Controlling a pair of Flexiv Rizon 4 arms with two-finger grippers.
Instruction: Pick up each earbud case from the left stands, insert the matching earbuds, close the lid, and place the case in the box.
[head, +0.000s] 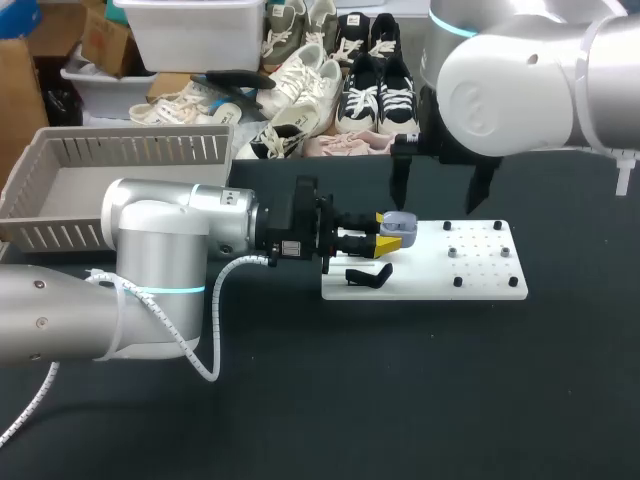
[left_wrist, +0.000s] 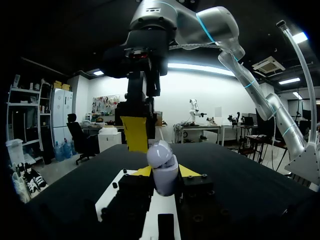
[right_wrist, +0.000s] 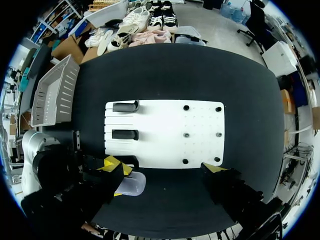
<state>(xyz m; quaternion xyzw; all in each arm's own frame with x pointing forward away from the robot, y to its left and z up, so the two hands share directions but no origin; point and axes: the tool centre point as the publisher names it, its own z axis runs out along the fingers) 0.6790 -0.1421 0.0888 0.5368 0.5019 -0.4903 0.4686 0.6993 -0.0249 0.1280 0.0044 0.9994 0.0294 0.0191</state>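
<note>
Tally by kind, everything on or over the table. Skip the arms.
earbud case: 1
black stands: 3
pegs: 6
white board: 1
grey basket: 1
Total: 12

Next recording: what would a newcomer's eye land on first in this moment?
Most striking is the pale lavender rounded earbud case clamped in the left hand, by the left end of the white perforated board, close to the black stands. Above the board hangs the right hand, fingers wide apart and holding nothing. A grey slatted plastic basket sits at the table's back left.
</note>
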